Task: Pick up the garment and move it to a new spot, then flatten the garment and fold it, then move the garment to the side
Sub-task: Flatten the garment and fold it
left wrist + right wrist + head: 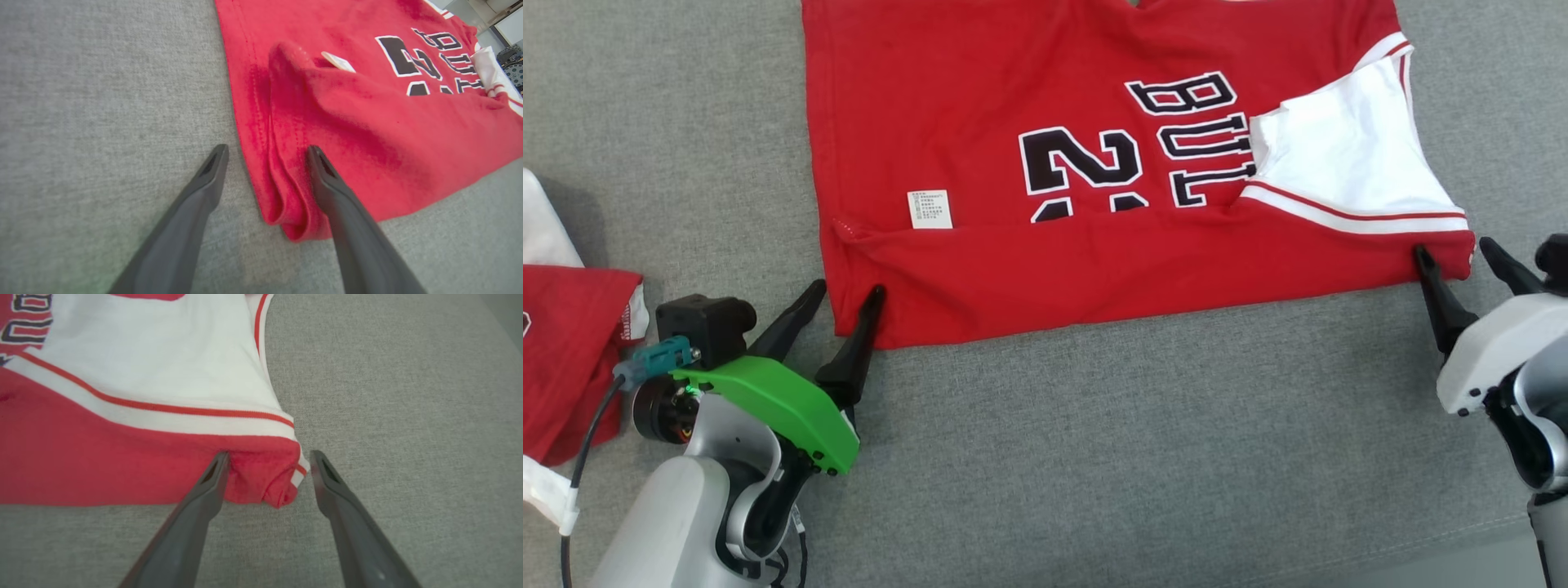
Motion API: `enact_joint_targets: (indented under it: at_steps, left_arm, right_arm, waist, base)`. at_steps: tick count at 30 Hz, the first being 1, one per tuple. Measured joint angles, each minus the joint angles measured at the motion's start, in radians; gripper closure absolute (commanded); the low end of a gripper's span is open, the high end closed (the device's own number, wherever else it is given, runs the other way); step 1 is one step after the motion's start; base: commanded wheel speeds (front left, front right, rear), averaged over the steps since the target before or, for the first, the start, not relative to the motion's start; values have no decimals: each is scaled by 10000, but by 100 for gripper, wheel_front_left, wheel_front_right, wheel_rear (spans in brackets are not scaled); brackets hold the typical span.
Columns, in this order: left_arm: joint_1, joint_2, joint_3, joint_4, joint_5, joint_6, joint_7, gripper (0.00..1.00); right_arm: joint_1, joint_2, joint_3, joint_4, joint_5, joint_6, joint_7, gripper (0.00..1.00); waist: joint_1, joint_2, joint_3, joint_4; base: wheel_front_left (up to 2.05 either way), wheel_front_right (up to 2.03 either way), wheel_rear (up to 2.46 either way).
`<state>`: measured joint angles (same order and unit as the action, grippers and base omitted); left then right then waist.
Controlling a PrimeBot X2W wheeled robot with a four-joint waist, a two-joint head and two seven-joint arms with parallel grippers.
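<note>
Left gripper (847, 288) stood spread wide and empty astride the near left corner of the red jersey (980, 122), one finger over the cloth and the other on bare grey. Right gripper (1454, 247) was likewise open, holding nothing, around the near right corner below the folded-in white sleeve (1347, 159). The jersey lay flat, its near edge doubled up over the number, a white label (929, 209) showing. Both forearms reached in low. Grey woven fabric (1094, 457) covered the surface; another red-and-white garment (564, 351) lay at the left edge.
</note>
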<state>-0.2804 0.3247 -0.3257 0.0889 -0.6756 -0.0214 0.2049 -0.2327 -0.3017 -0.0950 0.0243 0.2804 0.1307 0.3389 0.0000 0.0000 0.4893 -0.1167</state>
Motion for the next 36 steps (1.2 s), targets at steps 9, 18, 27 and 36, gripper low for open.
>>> enact_joint_targets:
  at_steps: [9, 18, 27, 36]
  left_arm:
    - [-186, -94, -339, 190, -385, -320, 499, 100]
    - [1674, 454, -307, -1258, -1244, -384, 1266, 100]
    - [3523, 621, -596, -2865, -1390, 238, 1634, 0]
    - [2264, 1475, -19, -4042, 17, 959, 1812, 0]
  right_arm:
    - [-586, 8, 336, 1246, 560, -6, 127, 100]
    - [495, -1442, 502, 453, 2638, 12, 1206, 100]
    - [1821, -2387, 426, -199, 3196, 10, 2406, 0]
    - [785, -3114, -48, -2523, 3313, 0, 2679, 0]
  waist:
    - [0, 0, 71, 152]
    - [0, 0, -859, 118]
    - [0, 0, -1029, -8]
    - [0, 0, -367, 79]
  base:
    - [0, 0, 0]
    - [0, 0, 0]
    - [0, 0, 0]
    - [0, 0, 0]
